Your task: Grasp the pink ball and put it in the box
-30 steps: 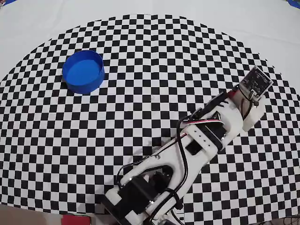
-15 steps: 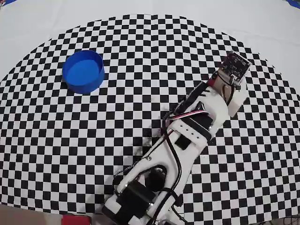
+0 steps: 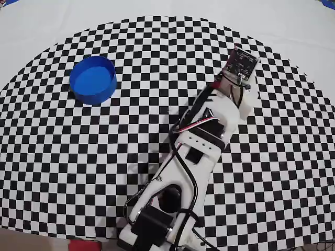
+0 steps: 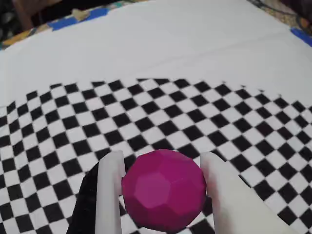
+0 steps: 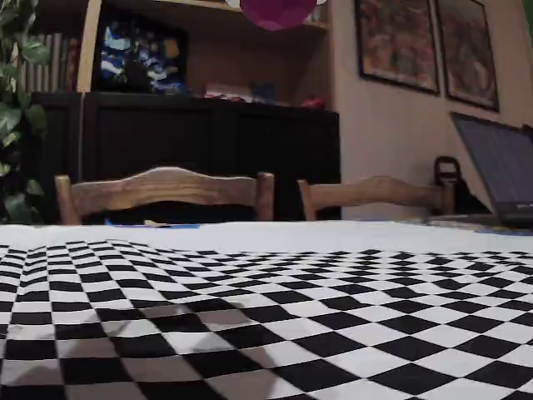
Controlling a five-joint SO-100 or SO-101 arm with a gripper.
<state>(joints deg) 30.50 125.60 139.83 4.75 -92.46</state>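
Claw (image 4: 161, 195) pinching pink ball (image 4: 163, 189) — magenta, matte, faceted like polyhedron — above checkered cloth (image 4: 146, 117)

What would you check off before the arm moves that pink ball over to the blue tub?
1. Pink ball between the claw fingers: ok, wrist view.
2. Ball lifted off the checkered cloth: ok; the fixed view shows it at the top edge, high above the cloth.
3. Blue tub open and empty: ok.
4. Cloth between arm and tub free of things: ok, overhead view.
5. Grip firm enough: cannot tell.
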